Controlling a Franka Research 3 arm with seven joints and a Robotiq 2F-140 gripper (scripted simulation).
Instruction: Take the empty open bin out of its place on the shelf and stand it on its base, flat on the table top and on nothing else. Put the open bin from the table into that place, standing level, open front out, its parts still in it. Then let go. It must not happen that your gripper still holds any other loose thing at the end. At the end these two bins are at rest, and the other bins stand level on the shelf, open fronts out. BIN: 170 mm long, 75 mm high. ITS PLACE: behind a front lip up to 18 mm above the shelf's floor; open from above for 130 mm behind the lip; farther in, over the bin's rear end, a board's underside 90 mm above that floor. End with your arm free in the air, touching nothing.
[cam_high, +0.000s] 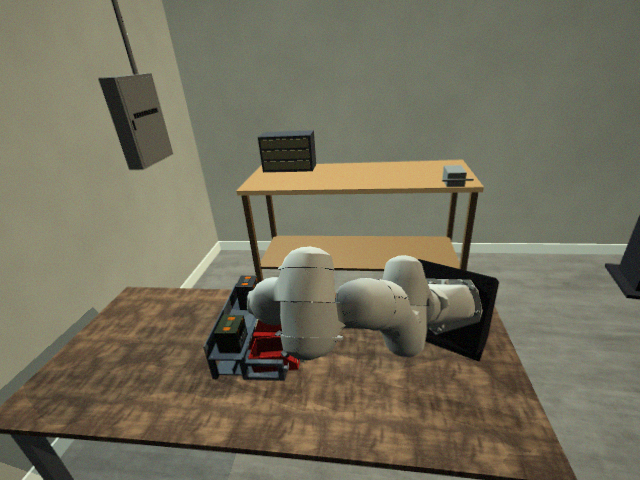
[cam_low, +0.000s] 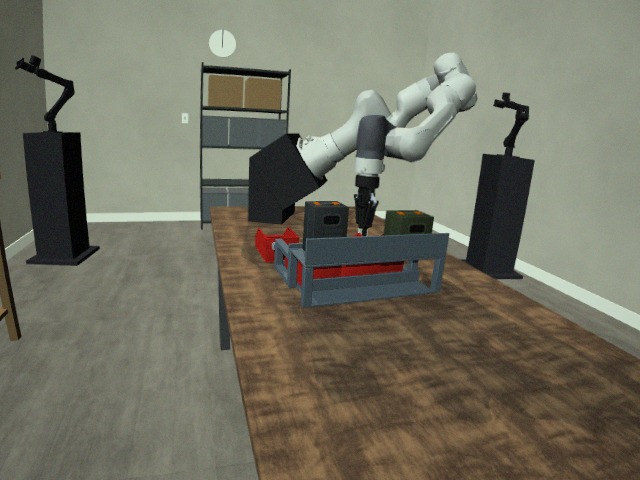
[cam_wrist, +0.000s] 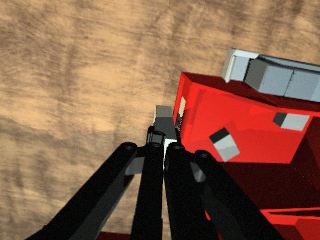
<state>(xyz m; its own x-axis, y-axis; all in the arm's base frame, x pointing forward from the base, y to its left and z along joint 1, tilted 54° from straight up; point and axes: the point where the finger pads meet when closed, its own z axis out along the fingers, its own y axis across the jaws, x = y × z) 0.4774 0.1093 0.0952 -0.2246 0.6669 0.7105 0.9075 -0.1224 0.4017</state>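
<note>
A grey shelf (cam_low: 364, 268) stands on the wooden table, and it also shows in the top view (cam_high: 227, 353). A red open bin (cam_low: 351, 269) sits in its lower level. Another red open bin (cam_low: 272, 241) stands on the table beside the shelf's end. My gripper (cam_low: 365, 227) hangs down over the shelf's middle, fingers shut on a small grey-white block. In the wrist view the shut fingertips (cam_wrist: 164, 134) lie just outside the side wall of a red bin (cam_wrist: 240, 130) that holds small grey parts (cam_wrist: 225, 143). In the top view the arm hides the gripper; red bins (cam_high: 266, 345) show below it.
A black bin (cam_low: 325, 218) and a green bin (cam_low: 408, 221) stand on the shelf's upper level, either side of the gripper. The arm's black base (cam_low: 279, 178) stands at the table's far end. A grey shelf bar (cam_wrist: 270, 75) lies just beyond the red bin.
</note>
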